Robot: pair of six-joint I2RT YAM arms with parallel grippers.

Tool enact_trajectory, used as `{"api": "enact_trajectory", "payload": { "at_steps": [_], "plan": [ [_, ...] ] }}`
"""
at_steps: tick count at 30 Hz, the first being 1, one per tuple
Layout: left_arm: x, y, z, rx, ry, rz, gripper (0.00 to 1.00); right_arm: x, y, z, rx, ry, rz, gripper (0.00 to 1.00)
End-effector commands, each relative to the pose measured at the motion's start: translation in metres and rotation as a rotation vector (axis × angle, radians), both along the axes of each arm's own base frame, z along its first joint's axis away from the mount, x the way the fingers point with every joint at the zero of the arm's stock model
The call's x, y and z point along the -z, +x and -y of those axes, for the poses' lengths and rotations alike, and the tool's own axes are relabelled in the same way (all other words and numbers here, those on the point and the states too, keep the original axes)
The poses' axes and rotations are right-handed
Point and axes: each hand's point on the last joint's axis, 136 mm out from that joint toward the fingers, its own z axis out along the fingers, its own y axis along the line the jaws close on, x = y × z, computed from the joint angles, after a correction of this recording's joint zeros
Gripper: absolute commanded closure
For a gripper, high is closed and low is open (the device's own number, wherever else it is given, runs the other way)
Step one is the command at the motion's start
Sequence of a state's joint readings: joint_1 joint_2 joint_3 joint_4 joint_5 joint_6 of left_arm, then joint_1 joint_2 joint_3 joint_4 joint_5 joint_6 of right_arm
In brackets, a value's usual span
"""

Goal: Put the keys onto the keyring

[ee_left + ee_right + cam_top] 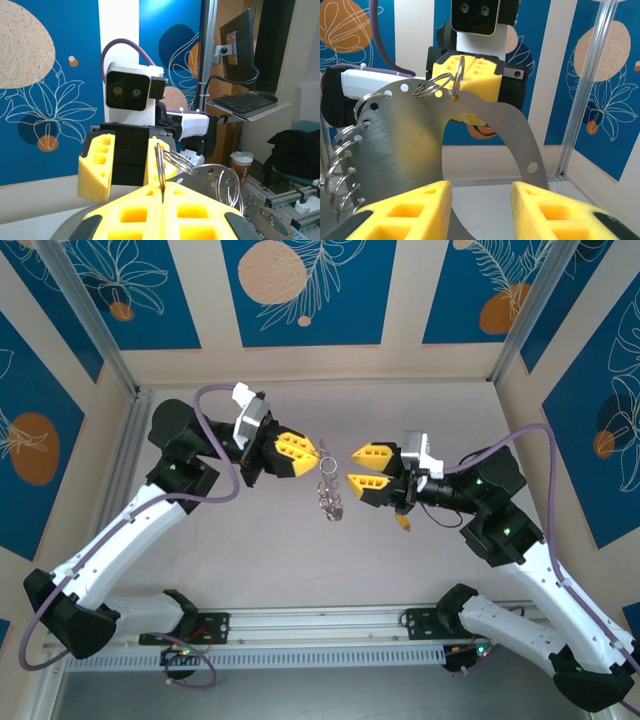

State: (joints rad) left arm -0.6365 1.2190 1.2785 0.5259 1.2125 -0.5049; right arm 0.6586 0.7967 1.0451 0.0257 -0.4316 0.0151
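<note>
**A:** What is nearest?

**B:** The right gripper point(481, 192), its yellow fingers spread apart with nothing between them. Just beyond hangs the keyring point(410, 145), a flat grey arc fringed with wire loops, in mid-air between the arms. Farthest off, the left gripper point(460, 80) pinches its top loop.

**A:** What might go wrong?

**B:** The hoop dangles freely, so a nudge could swing it or twist it loose. The yellow-orange piece point(403, 522) sits under the right wrist, not between the fingers.

No words, numbers or brand names can be read in any of the views. If anything is printed on the paper cup point(241, 162), it is too small to be made out.
</note>
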Motion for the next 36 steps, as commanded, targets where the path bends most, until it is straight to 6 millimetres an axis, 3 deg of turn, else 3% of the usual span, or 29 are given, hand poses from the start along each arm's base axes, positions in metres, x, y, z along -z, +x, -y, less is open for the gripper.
{"api": "enact_trajectory", "payload": {
  "at_steps": [1,15,21,26,36],
  "plan": [
    [-0.017,-0.013,-0.010,0.039,-0.049,0.068,1.00,-0.017,-0.003,0.000,-0.024,0.053,0.049,0.66],
    [-0.016,-0.023,-0.014,0.101,-0.033,0.072,1.00,-0.037,-0.016,-0.014,-0.146,0.103,0.087,0.68],
    [-0.023,-0.043,-0.026,0.215,-0.039,0.093,1.00,-0.046,-0.030,-0.020,-0.208,0.109,0.117,0.68],
    [-0.023,-0.048,-0.027,0.243,-0.007,0.077,1.00,-0.053,-0.042,-0.023,-0.247,0.117,0.144,0.69],
    [-0.031,-0.059,-0.026,0.279,-0.002,0.091,1.00,-0.047,-0.047,-0.026,-0.247,0.110,0.164,0.70]
  ]
}}
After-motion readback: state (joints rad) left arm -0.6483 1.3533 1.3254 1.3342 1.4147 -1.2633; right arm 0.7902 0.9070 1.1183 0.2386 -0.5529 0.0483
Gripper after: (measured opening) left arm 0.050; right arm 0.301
